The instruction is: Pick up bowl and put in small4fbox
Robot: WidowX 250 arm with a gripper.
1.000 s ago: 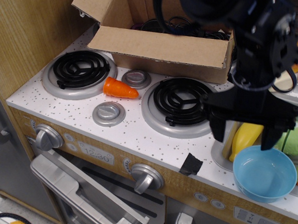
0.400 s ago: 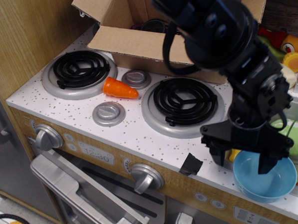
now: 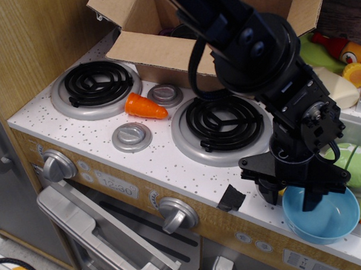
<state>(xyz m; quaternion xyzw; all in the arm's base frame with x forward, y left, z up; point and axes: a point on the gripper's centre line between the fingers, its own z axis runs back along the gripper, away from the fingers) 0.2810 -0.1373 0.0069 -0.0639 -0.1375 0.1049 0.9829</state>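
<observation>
bowl (image 3: 330,219) front right, box (image 3: 188,47) behind burners (image 3: 222,128)

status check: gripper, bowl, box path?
Gripper open, one finger inside the bowl, one outside its left rim. Bowl not lifted. small4fbox open behind the burners; arm blocks view of path.

Gripper (image 3: 290,200) at 4 o'clock, jaws spread over left rim of light blue bowl (image 3: 330,218), one finger seemingly inside; cardboard box (image 3: 164,48) at 12 o'clock, orange carrot (image 3: 144,106) at 9 o'clock between burners
</observation>
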